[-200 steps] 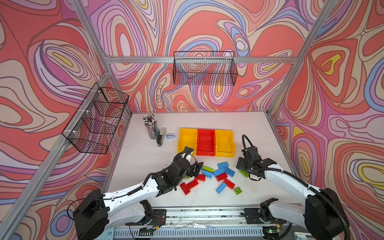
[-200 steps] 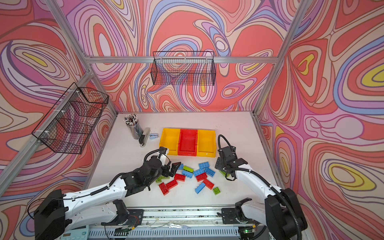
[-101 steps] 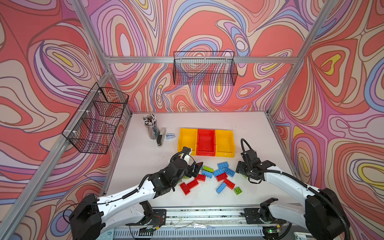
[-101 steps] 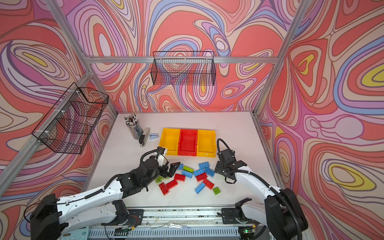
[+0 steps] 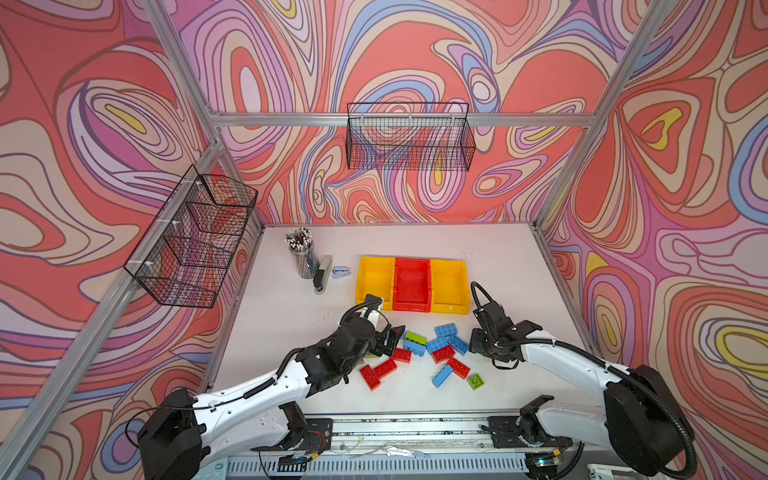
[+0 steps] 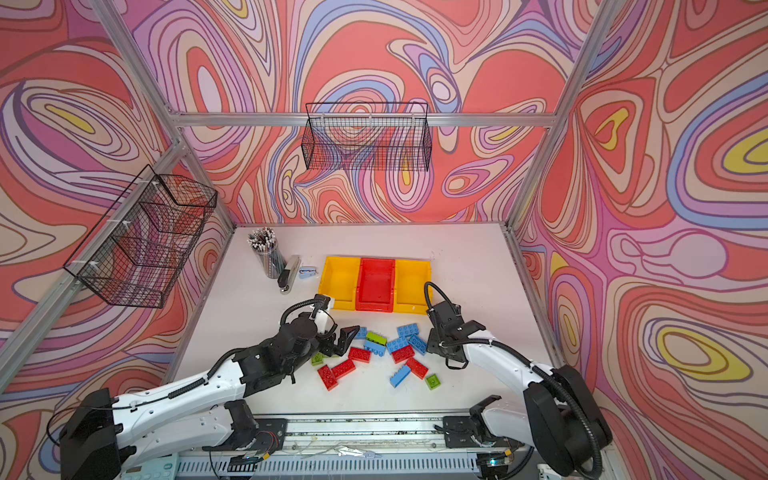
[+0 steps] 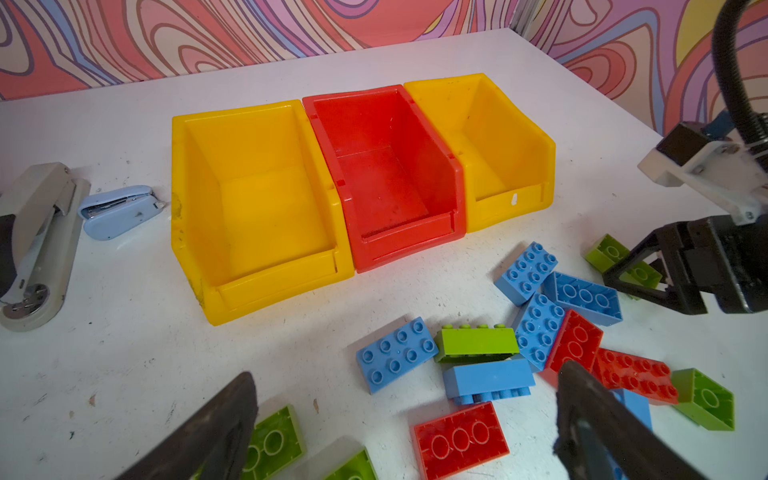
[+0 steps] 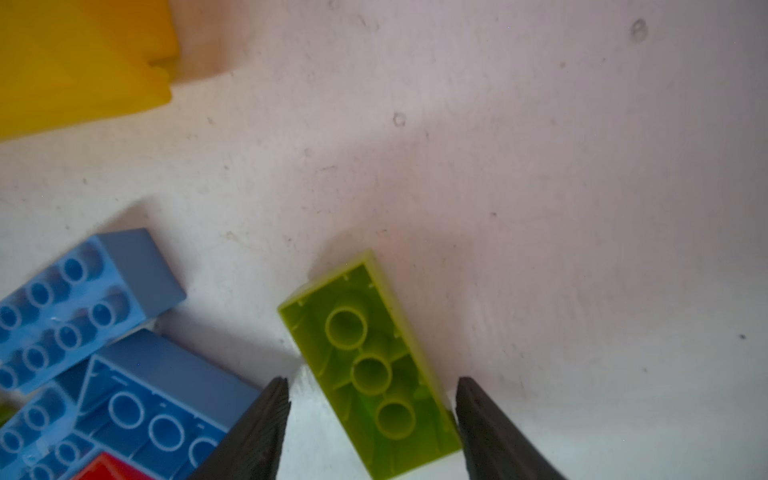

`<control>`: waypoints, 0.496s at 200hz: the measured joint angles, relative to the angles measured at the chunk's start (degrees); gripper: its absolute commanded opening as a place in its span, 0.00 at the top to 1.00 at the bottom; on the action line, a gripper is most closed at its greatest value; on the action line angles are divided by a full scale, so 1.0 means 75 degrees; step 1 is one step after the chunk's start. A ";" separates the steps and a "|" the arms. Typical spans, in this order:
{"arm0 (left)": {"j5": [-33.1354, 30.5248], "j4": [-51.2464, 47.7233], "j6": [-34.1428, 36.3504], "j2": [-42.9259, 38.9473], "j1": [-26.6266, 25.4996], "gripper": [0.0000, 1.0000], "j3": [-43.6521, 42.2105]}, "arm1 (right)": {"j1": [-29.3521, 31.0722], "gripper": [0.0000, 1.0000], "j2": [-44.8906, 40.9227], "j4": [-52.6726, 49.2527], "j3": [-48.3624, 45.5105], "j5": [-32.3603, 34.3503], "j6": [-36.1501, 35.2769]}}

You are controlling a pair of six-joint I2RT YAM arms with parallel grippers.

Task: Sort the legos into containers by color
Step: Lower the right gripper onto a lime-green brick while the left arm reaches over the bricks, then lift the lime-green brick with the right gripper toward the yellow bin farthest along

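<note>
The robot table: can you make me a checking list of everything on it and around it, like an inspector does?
Surface: white table, scuffed and speckled.
Job's things: red, blue and green legos lie loose in front of the containers; all three containers are empty.
Clutter: cup of pens, grey stapler and small blue stapler left of the containers.
Grippers: left gripper open above the legos, holding nothing; right gripper open around a lime green brick lying studs down, gap on one side.
Cables: black hoses loop at both wrists, touching no legos.
Surroundings: swirly walls, metal frame, two wire baskets with nothing seen inside.
</note>
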 measured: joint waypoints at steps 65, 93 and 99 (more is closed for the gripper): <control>0.0140 -0.0268 0.0000 -0.0015 -0.0003 0.00 0.0000 | 0.0000 0.51 0.0659 -0.0096 0.0638 0.0353 -0.0399; 0.0160 -0.0376 0.0003 -0.0067 -0.0003 0.00 0.0000 | 0.0000 0.59 0.0895 -0.0102 0.0656 0.0376 -0.0557; 0.0166 -0.0382 0.0000 -0.0082 0.0000 0.00 0.0000 | 0.0000 0.61 0.0938 -0.0102 0.0656 0.0373 -0.0574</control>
